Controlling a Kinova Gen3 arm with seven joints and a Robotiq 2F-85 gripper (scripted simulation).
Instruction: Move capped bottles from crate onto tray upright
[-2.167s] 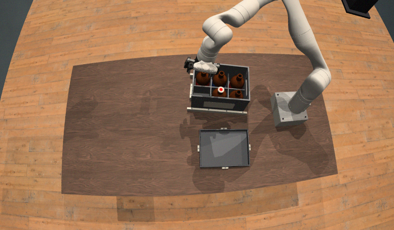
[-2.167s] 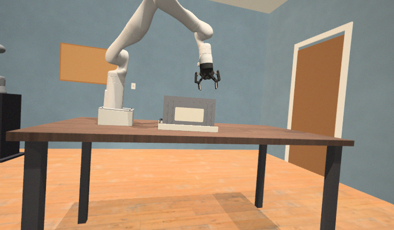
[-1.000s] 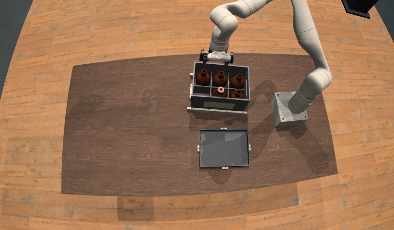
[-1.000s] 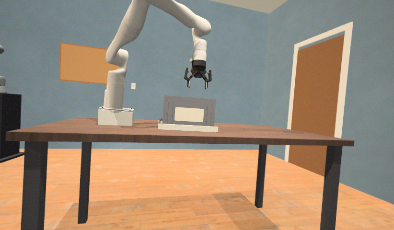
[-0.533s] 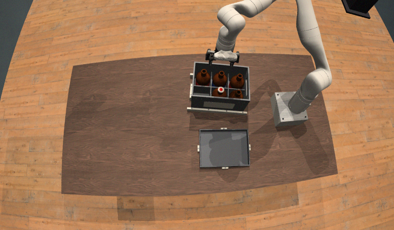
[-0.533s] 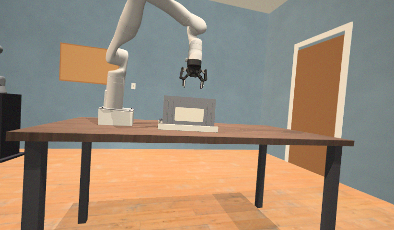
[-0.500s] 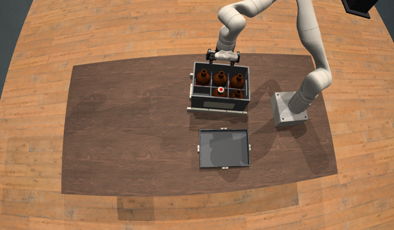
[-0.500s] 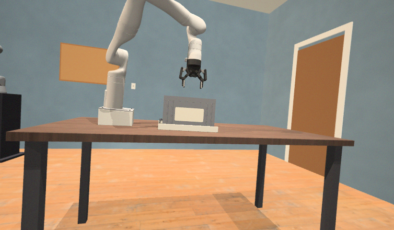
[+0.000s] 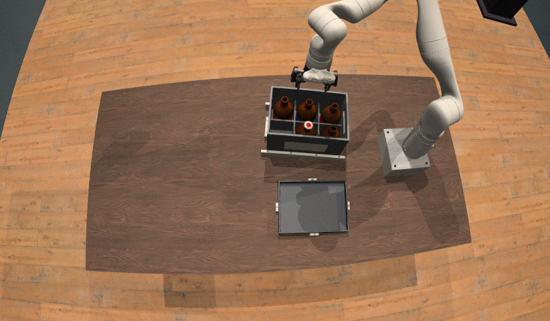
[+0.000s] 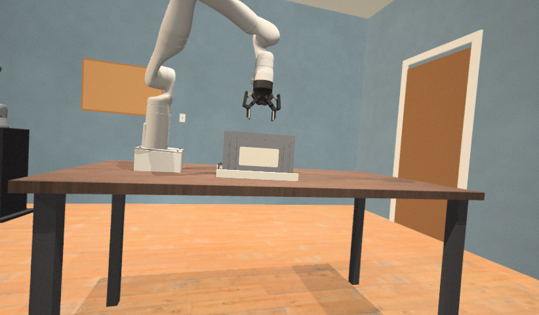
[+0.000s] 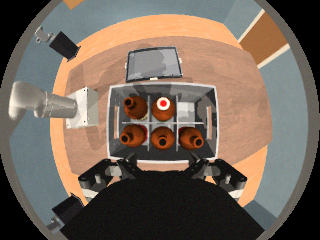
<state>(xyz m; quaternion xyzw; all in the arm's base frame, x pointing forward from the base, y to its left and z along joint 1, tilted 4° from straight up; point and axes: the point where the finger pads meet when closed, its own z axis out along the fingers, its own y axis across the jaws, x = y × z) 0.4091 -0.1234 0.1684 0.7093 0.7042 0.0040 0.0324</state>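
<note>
Capped bottle [image 9: 308, 126]: brown, round, white cap with red dot, in crate [image 9: 306, 146]. Gripper [image 10: 260, 109] fingers wide apart, holding nothing.

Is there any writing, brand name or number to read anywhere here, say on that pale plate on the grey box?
None can be read.
Crate: its pale label plate is blank.
Bottle cap: a red dot on white, no letters.
Orange wall board: blank.
</note>
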